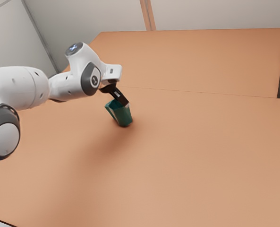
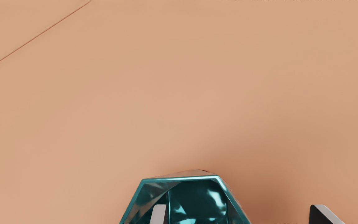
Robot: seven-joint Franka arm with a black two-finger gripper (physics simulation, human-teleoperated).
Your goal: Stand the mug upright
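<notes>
the mug (image 1: pixel 123 116) was at the table (image 1: pixel 191 156), its mouth turned up toward your gripper (image 2: pixel 240 205) and its body aslant in the exterior view; you couldn't tell whether its base sat flat. any sideways drift risked toppling it, since one finger (image 2: pixel 158 214) reached inside its mouth and could have shoved the wall. your fingers stood wide, the other well outside the mug. your hand slanted down over it, the arm (image 1: pixel 66 87) reaching in from the exterior view's left.

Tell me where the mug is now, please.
In the exterior view, the mug is left of centre, just below the end effector; in the wrist view, one fingertip is inside its rim.
</notes>
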